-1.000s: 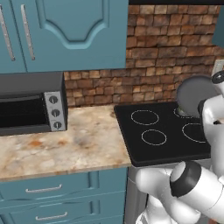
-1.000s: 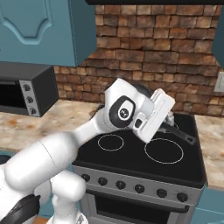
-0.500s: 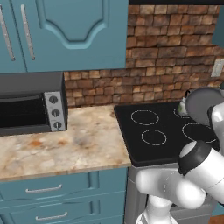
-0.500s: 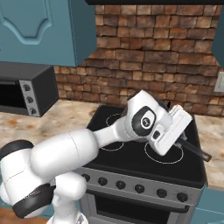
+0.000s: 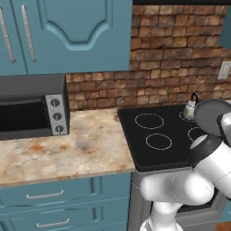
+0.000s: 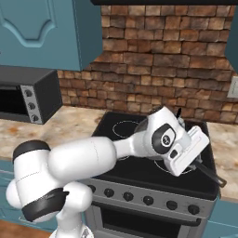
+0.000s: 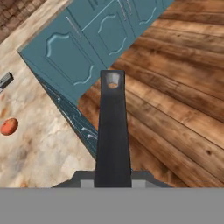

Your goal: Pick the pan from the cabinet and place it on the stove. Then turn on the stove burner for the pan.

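The dark grey pan (image 5: 211, 116) hangs tilted over the right side of the black stove (image 5: 140, 151), close beside the kettle. My gripper (image 6: 195, 160) is shut on its long black handle (image 7: 113, 127), whose end (image 6: 217, 179) sticks out past the stove's front right corner. In the right base view my hand hides the pan's bowl. White burner rings (image 5: 159, 141) mark the glass (image 6: 139, 167), and black knobs (image 6: 128, 196) line the grey front panel. The teal cabinet (image 5: 76, 31) above the counter has its doors shut.
A small silver kettle (image 5: 189, 109) stands on the back right ring. A toaster oven (image 5: 27, 110) sits on the marble counter (image 5: 67, 149) to the left. In the hand view, an orange round thing (image 7: 8, 127) lies on a counter, above teal base cabinets (image 7: 74, 57) and wood floor.
My hand has carried the pan to the right and lower across the stove, from above its middle to its right side. The handle now points over the front right corner.
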Robot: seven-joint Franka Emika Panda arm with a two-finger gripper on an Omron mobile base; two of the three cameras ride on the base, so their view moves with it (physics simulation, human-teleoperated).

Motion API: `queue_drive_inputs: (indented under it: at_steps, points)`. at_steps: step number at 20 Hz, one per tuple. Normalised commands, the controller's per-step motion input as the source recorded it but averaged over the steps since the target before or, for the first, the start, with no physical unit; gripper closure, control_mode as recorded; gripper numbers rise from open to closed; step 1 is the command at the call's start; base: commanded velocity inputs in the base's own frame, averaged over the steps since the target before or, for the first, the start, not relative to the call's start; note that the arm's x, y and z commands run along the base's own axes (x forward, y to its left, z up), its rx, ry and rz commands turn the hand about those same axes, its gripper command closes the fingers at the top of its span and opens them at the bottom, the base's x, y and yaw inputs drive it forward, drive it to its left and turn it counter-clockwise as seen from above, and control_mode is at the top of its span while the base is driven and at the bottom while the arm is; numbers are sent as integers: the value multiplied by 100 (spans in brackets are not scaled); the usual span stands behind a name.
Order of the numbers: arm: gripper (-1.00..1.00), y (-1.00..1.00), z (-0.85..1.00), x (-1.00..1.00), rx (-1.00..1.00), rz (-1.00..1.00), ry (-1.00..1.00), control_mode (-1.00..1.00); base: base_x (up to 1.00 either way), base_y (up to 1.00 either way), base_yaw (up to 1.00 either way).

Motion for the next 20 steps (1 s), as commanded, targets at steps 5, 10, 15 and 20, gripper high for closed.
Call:
queue_drive_inputs:
  at_steps: [5,10,15,20]
  points:
    - [100,0,-40,-3,1,0,10,-100,0,0,0]
    - [100,-2,-31,0,0,0,13,-100,0,0,0]
    - [100,-18,-20,0,0,0,7,-100,0,0,0]
    - [100,-29,-11,0,5,0,4,-100,0,0,0]
